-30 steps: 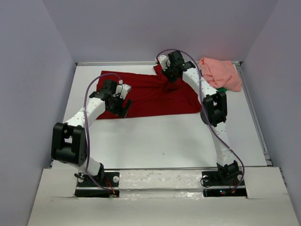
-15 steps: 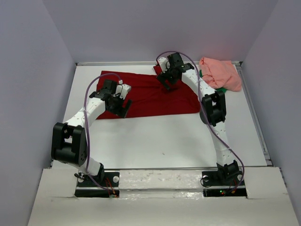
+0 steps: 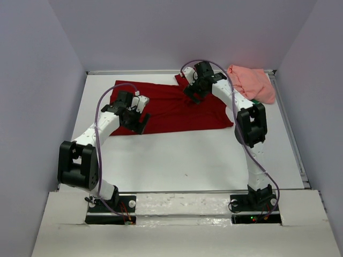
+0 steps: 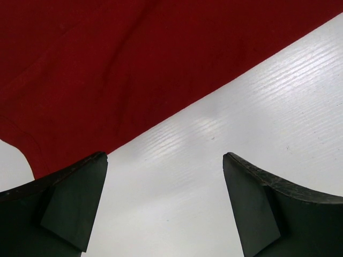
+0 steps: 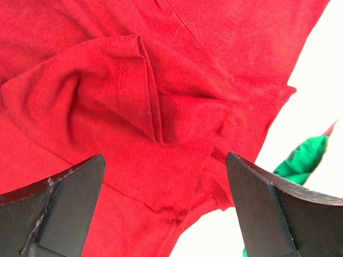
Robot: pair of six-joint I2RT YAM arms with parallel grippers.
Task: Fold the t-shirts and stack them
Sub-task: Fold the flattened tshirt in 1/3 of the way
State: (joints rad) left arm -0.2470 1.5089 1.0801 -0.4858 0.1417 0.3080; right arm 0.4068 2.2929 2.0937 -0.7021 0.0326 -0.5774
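Observation:
A dark red t-shirt (image 3: 171, 111) lies spread flat across the back middle of the table, wrinkled near its right end (image 5: 134, 96). My right gripper (image 3: 192, 95) hangs open just above that wrinkled part (image 5: 165, 156), with nothing between its fingers. My left gripper (image 3: 140, 124) stands open at the shirt's front left hem. In the left wrist view the gripper (image 4: 164, 156) is over bare table and the red hem (image 4: 134, 69) lies just beyond its fingertips. A salmon pink t-shirt (image 3: 251, 83) lies bunched at the back right, on top of a bit of green fabric (image 3: 253, 100) (image 5: 301, 159).
The white table (image 3: 187, 155) is enclosed by pale walls at the left, back and right. A raised rail (image 3: 292, 134) runs along its right edge. Both arm bases sit at the near edge.
My right gripper has opened and let go of the bunched red cloth, which has dropped back onto the shirt. The right arm has shifted slightly right. The left arm has not moved.

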